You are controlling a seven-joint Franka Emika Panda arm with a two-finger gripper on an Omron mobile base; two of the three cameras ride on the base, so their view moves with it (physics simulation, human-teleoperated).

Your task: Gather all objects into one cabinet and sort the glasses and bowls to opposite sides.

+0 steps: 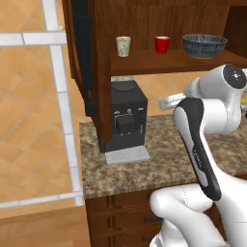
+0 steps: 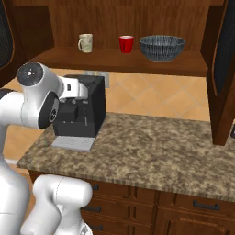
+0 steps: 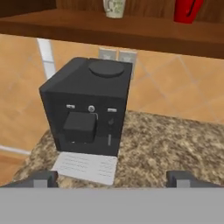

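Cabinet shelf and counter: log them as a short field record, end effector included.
shelf order, left to right: mug, red cup, bowl
spacing: all three upright and apart
cabinet: open
counter: coffee machine at its left end
end effector: open, holding nothing, facing the coffee machine
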